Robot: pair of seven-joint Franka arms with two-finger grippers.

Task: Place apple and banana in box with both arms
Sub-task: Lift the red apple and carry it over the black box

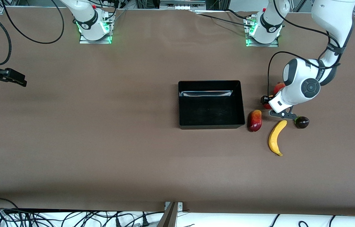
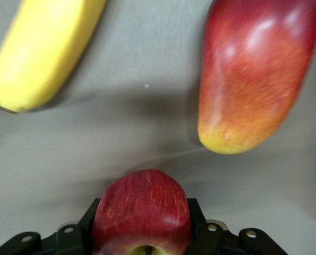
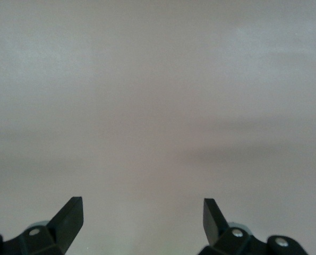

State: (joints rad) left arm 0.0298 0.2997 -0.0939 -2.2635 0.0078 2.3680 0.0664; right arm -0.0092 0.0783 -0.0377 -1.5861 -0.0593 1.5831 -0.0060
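Two white jointed robot arms stand at a brown table. At the right of the front view, the left gripper [image 1: 267, 104] is low over the table, its black fingers [image 2: 88, 226] pressed against both sides of the small round red apple [image 2: 143, 212], grasping it. In the left wrist view the single curved yellow banana [image 2: 43, 50] fills the upper left of the frame and an elongated red-yellow mango-like fruit [image 2: 256, 74] the upper right, both apart from the apple. In the front view the banana [image 1: 276, 137] lies at lower right of centre, nearer the camera than the left gripper. The mango-like fruit [image 1: 254, 120] lies just beside the black rectangular glossy plastic box [image 1: 210, 121] at frame centre, which holds no fruit. A small dark round fruit [image 1: 302, 122] sits near the banana's upper tip, and a red fruit [image 1: 278, 87] shows partly above the left gripper. The right gripper [image 1: 13, 78] waits at the far left edge of the frame, its fingers [image 3: 67, 215] spread wide over bare table, released.
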